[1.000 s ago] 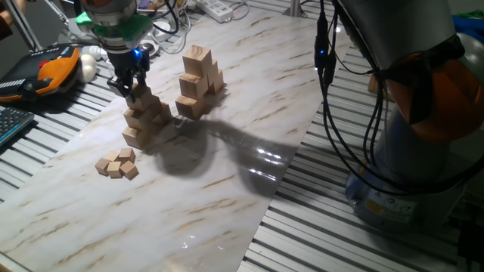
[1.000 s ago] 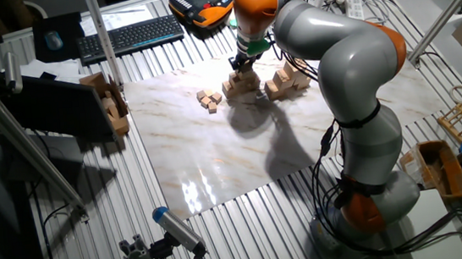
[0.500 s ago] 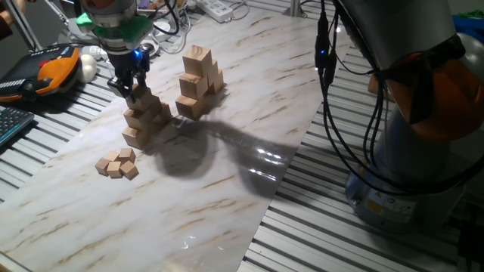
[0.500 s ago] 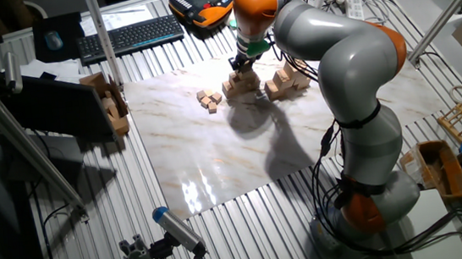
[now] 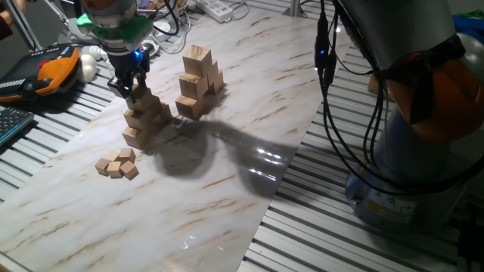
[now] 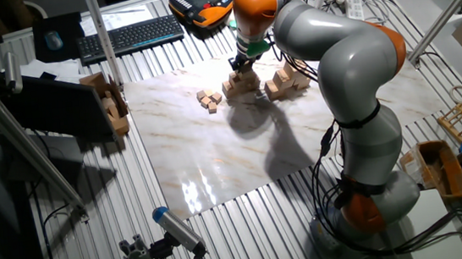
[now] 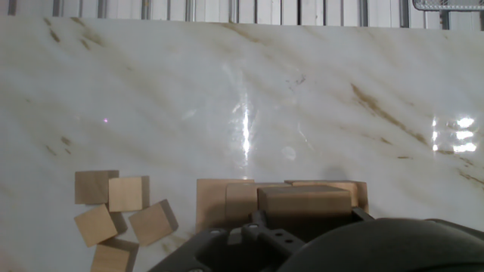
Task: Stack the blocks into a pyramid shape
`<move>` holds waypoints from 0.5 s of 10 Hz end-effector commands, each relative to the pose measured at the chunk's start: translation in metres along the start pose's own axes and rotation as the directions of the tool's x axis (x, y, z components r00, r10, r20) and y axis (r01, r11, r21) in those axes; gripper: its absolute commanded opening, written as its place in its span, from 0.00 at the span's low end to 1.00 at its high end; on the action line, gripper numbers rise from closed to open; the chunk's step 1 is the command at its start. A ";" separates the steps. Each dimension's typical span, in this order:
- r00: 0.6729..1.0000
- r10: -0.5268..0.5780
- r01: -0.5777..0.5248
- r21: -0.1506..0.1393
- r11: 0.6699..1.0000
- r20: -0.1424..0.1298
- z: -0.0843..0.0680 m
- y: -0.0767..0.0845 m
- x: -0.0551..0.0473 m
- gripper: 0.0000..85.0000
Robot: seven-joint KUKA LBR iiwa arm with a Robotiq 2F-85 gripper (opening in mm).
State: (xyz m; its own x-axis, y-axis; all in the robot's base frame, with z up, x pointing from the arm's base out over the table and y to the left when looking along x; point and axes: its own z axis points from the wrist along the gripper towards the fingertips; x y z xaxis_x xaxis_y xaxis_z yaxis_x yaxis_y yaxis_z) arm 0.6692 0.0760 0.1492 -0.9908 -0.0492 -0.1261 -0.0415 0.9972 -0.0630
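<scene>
My gripper (image 5: 131,89) stands at the top of a stepped stack of pale wooden blocks (image 5: 145,117) and is shut on the top block (image 7: 306,201), which rests on the blocks beneath. The same gripper (image 6: 242,63) and stack (image 6: 241,85) show in the other fixed view. A second stepped stack of like blocks (image 5: 199,81) stands just to the right of the stack, and shows in the other fixed view (image 6: 287,80) too. In the hand view the fingertips are hidden by the gripper body.
Several much smaller wooden cubes (image 5: 117,163) lie near the stack's left front, and show in the hand view (image 7: 121,215). A teach pendant (image 5: 53,68) and a keyboard (image 6: 129,37) lie off the marble sheet (image 5: 227,174). The arm's base (image 5: 416,151) stands at the right.
</scene>
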 end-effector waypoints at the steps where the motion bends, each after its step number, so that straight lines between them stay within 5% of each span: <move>1: 1.000 0.000 0.000 0.003 1.000 0.000 0.000 0.000 0.000 0.00; 2: 1.000 0.003 -0.003 0.003 1.000 0.002 0.000 0.000 0.000 0.20; 5: 1.000 0.007 -0.007 0.008 1.000 0.005 0.001 0.000 0.000 0.20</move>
State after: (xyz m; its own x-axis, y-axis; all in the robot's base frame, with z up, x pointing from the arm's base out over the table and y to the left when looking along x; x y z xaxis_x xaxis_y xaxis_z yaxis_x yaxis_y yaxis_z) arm 0.6690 0.0762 0.1481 -0.9904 -0.0428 -0.1311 -0.0339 0.9970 -0.0700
